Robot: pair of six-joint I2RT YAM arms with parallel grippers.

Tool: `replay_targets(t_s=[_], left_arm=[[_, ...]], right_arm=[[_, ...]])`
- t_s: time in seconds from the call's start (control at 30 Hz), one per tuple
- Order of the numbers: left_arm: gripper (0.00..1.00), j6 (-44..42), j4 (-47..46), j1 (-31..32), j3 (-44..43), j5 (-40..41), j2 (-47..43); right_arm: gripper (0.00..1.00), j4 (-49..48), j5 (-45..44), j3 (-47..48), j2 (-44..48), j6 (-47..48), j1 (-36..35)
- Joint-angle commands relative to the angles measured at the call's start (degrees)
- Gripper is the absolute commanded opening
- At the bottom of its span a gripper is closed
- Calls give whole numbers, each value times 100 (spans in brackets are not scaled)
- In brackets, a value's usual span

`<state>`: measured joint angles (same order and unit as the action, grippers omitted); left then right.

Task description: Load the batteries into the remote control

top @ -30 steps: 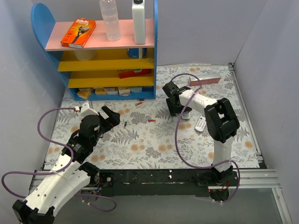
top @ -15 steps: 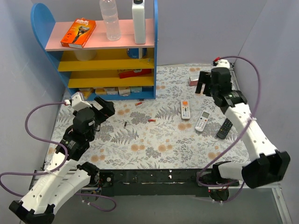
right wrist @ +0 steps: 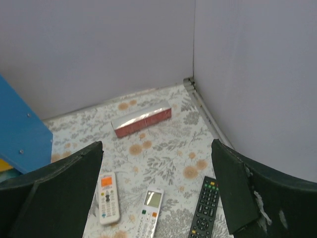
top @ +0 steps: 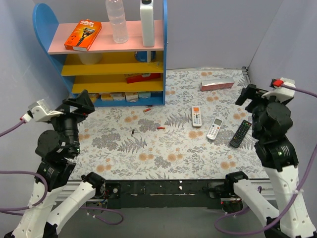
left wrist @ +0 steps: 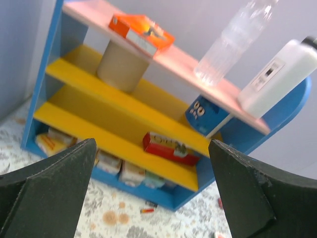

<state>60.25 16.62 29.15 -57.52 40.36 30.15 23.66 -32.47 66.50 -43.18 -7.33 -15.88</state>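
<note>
Right now your right gripper (right wrist: 156, 145) is spread wide and holds nothing. It hangs high over the right side of the table (top: 148, 158). Your left gripper (left wrist: 151, 145) is spread wide too, with nothing in it, and it looks toward the shelf (left wrist: 119, 106).

Below the right gripper lies the remote control (right wrist: 107, 197), the white square-ended one with the orange patch near its top. It lies flat with its buttons up. Just beside it is the slim white remote (right wrist: 149, 210), and next to that the black remote (right wrist: 205, 206). Leave those two alone.

The batteries (top: 160, 128) lie loose on the table between the shelf and the remotes, well apart from each other. I can see a red one, another red one nearer the shelf, and a dark one to the left.

I think the batteries are tiny, light, hard and round, so they will likely roll away if you bump them. Pinch one across its middle. The remote control looks light, stiff and smooth. Hold it by its long sides. Its battery door does not show, so it is likely underneath.

For words, the orange box (top: 82, 34) on the top shelf seems to say Gillette. The label on the white bottle (top: 147, 17) and the marks on the remote buttons are too small to read.
</note>
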Motion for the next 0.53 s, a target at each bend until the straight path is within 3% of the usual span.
replay_targets(t_s=[0.0,0.5], left_arm=[[98,-742,-537,-5,-365,113,-45],[98,-576,-740,-5,-128,217,-290]], right_arm=[[97,-1143,-146,-234,635,556,6],[98,-1153,-49,-181,934,848,-3]])
